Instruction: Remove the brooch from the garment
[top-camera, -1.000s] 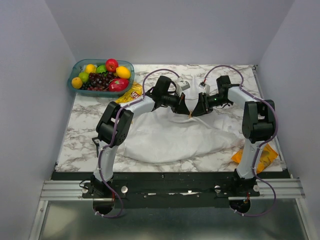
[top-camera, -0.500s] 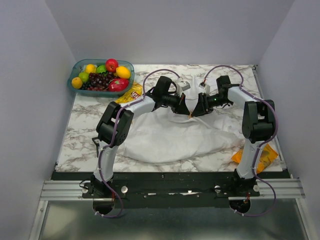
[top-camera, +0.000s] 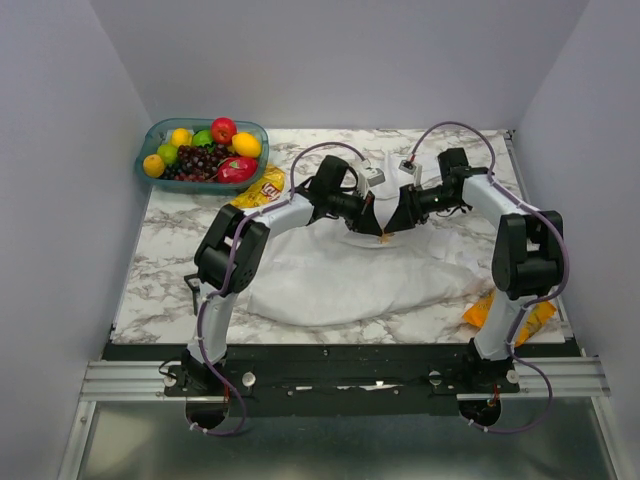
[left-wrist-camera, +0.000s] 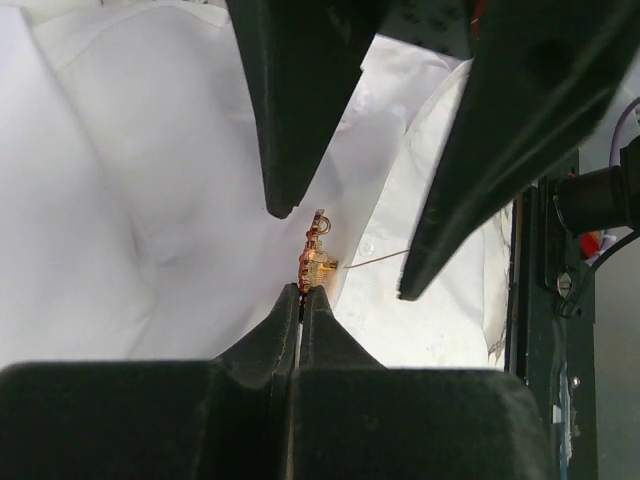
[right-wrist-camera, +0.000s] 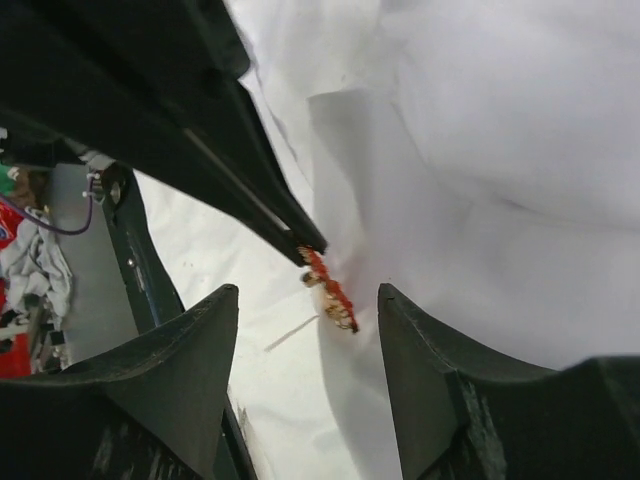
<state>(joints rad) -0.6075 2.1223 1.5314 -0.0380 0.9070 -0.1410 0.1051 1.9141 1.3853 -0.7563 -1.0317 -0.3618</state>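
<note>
The brooch (left-wrist-camera: 317, 262), a tiny orange-gold piece with red on it, is held up in the air above the white garment (top-camera: 340, 275), which lies spread over the middle of the marble desk (top-camera: 170, 260). Both arms reach in and meet over the garment toward the far side of the cloth. The left claw (left-wrist-camera: 302, 300) is closed tight, its tips together and holding the near end of the brooch. The right claw (right-wrist-camera: 308, 289) faces it from the opposite side with its jaws spread apart. The brooch lies between its two fingers (right-wrist-camera: 190, 370), just past the tips, and touches neither. A thin pin (left-wrist-camera: 375, 260) sticks out sideways from the brooch above the fabric, toward one of the right claw's fingers.
</note>
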